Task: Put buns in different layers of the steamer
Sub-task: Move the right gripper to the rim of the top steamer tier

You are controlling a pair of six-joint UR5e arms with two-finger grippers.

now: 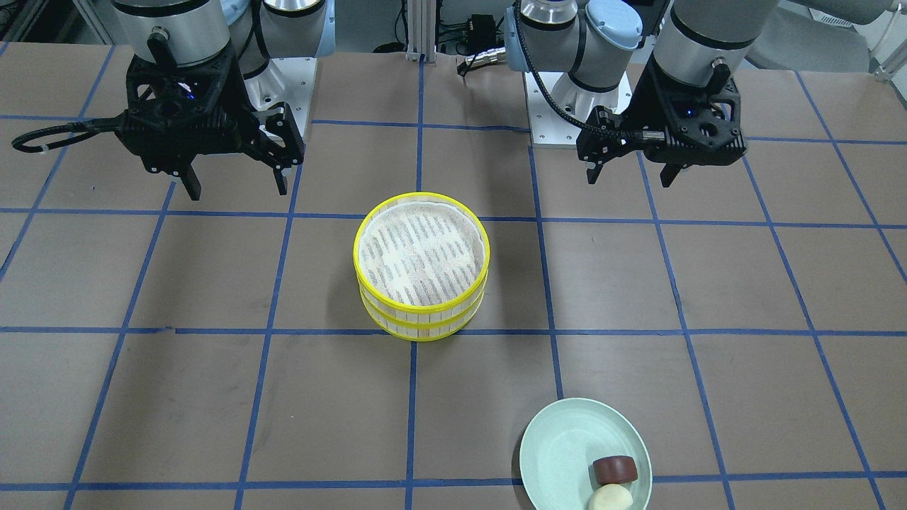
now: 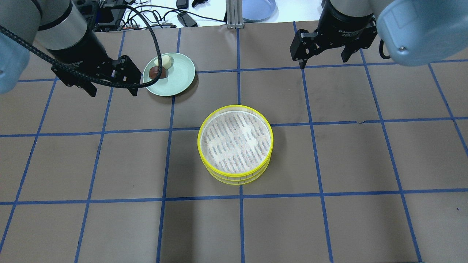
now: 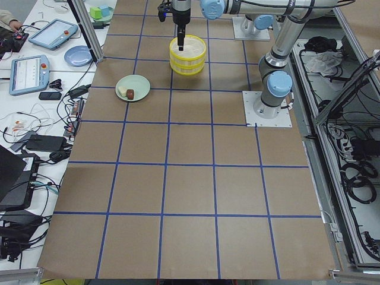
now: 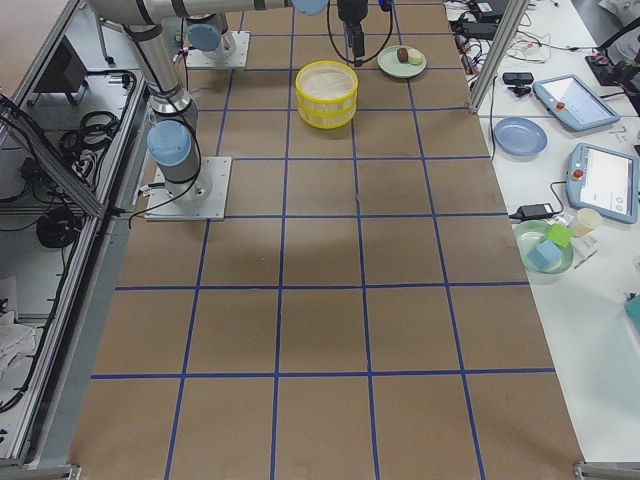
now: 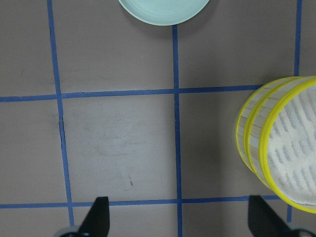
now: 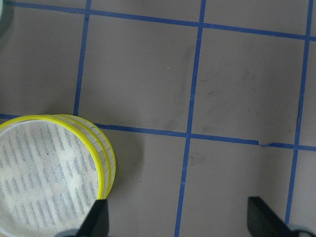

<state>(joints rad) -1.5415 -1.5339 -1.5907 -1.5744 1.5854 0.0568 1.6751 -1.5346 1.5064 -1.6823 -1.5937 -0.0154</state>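
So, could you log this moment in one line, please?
left gripper open; right gripper open; steamer trays stacked; cream bun, brown bun on green plate

Seen from overhead, the upper steamer tray (image 2: 235, 107) sits stacked on the lower steamer tray (image 1: 425, 327) at the counter's (image 2: 109, 164) middle. The plate (image 2: 182, 78) lies well apart from the stack, between its 10 and 11 o'clock. On the plate's 10 o'clock part the nearer bun (image 2: 157, 73) touches the farther bun (image 2: 163, 61). The left hand (image 2: 112, 91) is at the plate's 9 o'clock, and the right hand (image 2: 323, 62) is between the stack's 1 and 2 o'clock.
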